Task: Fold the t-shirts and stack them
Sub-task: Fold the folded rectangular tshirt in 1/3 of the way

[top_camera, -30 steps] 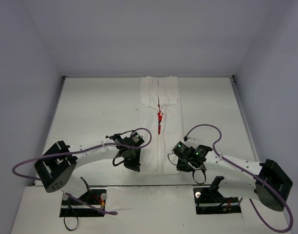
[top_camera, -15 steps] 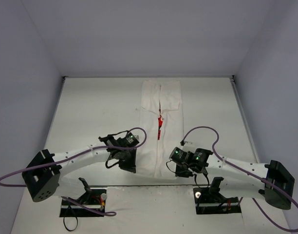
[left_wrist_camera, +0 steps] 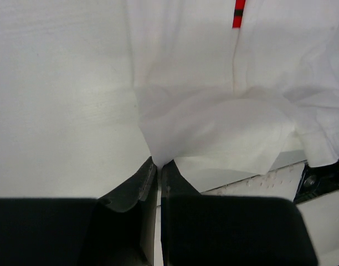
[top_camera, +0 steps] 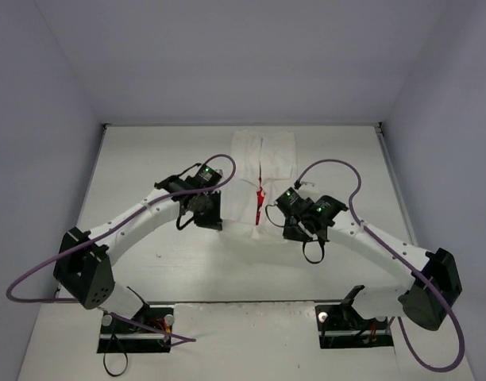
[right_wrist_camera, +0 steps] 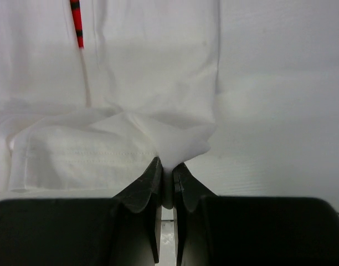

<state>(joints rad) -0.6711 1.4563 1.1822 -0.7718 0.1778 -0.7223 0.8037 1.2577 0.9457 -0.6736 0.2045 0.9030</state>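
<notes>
You see the t-shirt (top_camera: 264, 155) as a narrow folded strip in the upper middle of the top view, lying on the white table (top_camera: 148, 167), with its red print (top_camera: 260, 198) showing along the centre line. Your left gripper (top_camera: 214, 218) sits at the strip's lower left corner, pinched tight on a fold of the white fabric. Your right gripper (top_camera: 295, 226) sits at the lower right corner, clamped the same way on the cloth there. Both wrist views show the near hem bunched and drooping between the two grips, raised off the table.
</notes>
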